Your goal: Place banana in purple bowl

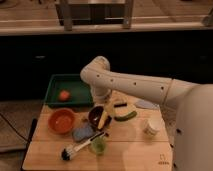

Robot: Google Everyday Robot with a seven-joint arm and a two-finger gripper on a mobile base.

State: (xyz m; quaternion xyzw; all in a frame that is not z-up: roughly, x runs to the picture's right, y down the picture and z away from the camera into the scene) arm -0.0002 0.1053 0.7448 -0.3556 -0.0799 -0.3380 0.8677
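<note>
The dark purple bowl (pixel 96 118) sits on the wooden table, just right of the orange bowl. The yellow banana (pixel 103 120) lies slanted over the bowl's right half, with its lower end inside the bowl and its upper end below my gripper. My gripper (pixel 112 107) hangs from the white arm that reaches in from the right, directly above the bowl's right rim and well clear of the banana's top. It does not hold the banana.
An orange bowl (pixel 62 120) stands left of the purple bowl. A green tray (pixel 56 86) with a red fruit (pixel 64 95) is behind. A green curved vegetable (pixel 126 116), white cup (pixel 151 127), green cup (pixel 98 145), black-handled brush (pixel 75 149) and blue-grey object (pixel 82 132) lie around.
</note>
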